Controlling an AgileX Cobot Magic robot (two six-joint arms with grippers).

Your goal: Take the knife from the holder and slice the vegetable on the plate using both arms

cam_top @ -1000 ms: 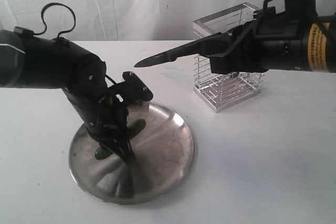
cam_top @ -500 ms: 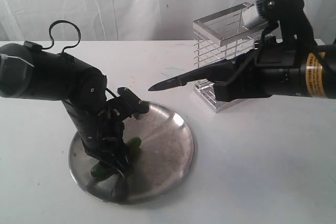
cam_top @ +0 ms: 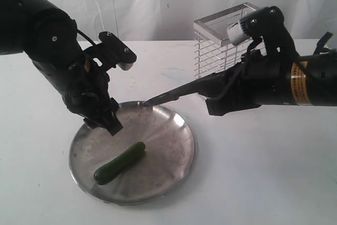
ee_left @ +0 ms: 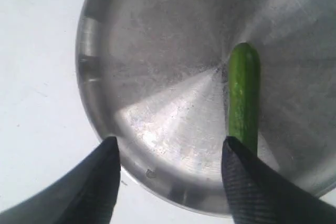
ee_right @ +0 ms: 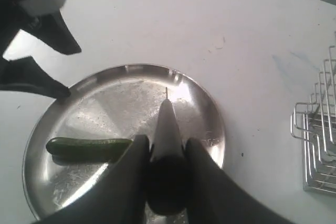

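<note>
White desk point(cam_top: 263, 177): knife point(cam_top: 174, 92) clamped in right tool point(ee_right: 165, 141), tip over plate point(cam_top: 176, 130) rim at 12 o'clock. Green vegetable point(cam_top: 120, 163) lay on plate near 7 o'clock. Empty left tool point(ee_left: 169, 141) hung open at 10 o'clock. Wire holder point(cam_top: 218, 51) stood at 2 o'clock.

Ext cam: raised, mid-range, looks across table point(cam_top: 263, 172) toward white backdrop point(cam_top: 158, 3). L wrist cam: close, near straight down on plate point(ee_left: 157, 51). R wrist cam: farther back, angled down along knife point(ee_right: 168, 124); holder point(ee_right: 317, 150) at frame edge. All 3 share plate + vegetable point(cam_top: 120, 163).
</note>
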